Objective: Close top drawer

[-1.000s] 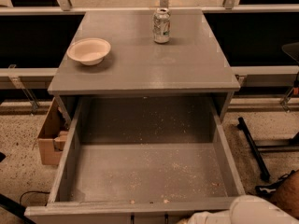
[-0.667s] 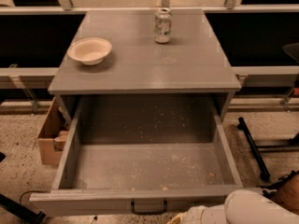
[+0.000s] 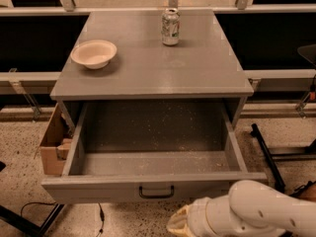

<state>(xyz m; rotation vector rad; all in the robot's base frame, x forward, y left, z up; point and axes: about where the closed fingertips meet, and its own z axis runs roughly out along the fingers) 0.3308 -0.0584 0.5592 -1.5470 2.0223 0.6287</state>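
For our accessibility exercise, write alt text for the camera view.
The gray top drawer stands wide open, holding only crumbs. The end effector sits before its front, bottom right; a bowl and can rest on the cabinet top.

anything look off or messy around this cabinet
The top drawer stands wide open, its gray floor speckled with crumbs. The bowl and can sit upright on the cabinet top. The gripper is low in front of the drawer, just right of its handle.
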